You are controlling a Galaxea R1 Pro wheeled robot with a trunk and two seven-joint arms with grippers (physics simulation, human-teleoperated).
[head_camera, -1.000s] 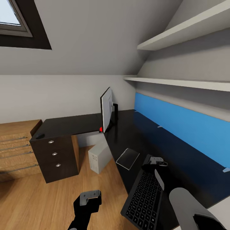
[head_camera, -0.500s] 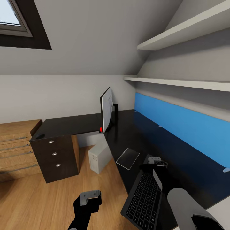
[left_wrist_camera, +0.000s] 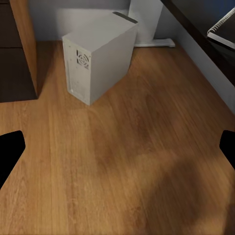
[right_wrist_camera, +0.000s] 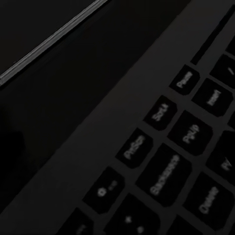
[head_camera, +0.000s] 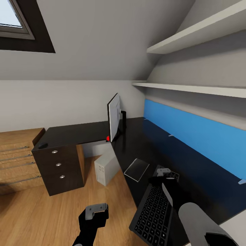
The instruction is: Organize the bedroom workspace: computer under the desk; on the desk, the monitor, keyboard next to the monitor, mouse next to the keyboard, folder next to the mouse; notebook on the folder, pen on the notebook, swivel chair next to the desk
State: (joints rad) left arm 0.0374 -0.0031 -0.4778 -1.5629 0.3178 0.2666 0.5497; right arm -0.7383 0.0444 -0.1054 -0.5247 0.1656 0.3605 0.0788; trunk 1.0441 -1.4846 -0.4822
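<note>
The black-topped desk [head_camera: 143, 143] bears the monitor [head_camera: 113, 117] edge-on at its corner, and the mouse [head_camera: 42, 145] lies at its far left end. The dark keyboard [head_camera: 153, 212] [right_wrist_camera: 161, 161] lies at the desk's front edge, one near corner overhanging. My right gripper [head_camera: 164, 173] sits at its far end, pressed close above the keys. The notebook [head_camera: 136, 169] lies just beyond. The grey-white computer [head_camera: 106, 167] [left_wrist_camera: 98, 58] stands on the floor under the desk. My left gripper [head_camera: 95, 209] [left_wrist_camera: 117, 147] hangs open over the floor. Folder, pen and swivel chair are out of view.
Light oak drawers [head_camera: 17, 160] stand left of the desk's dark drawer unit [head_camera: 59, 167]. A blue back panel [head_camera: 198, 136] and two white shelves [head_camera: 191, 89] line the wall at the right. Wood floor [head_camera: 51, 215] spreads under my left arm.
My right forearm has slid slightly left, and its gripper has edged a little along the keyboard's far end. The keyboard, the left arm and everything else look unmoved.
</note>
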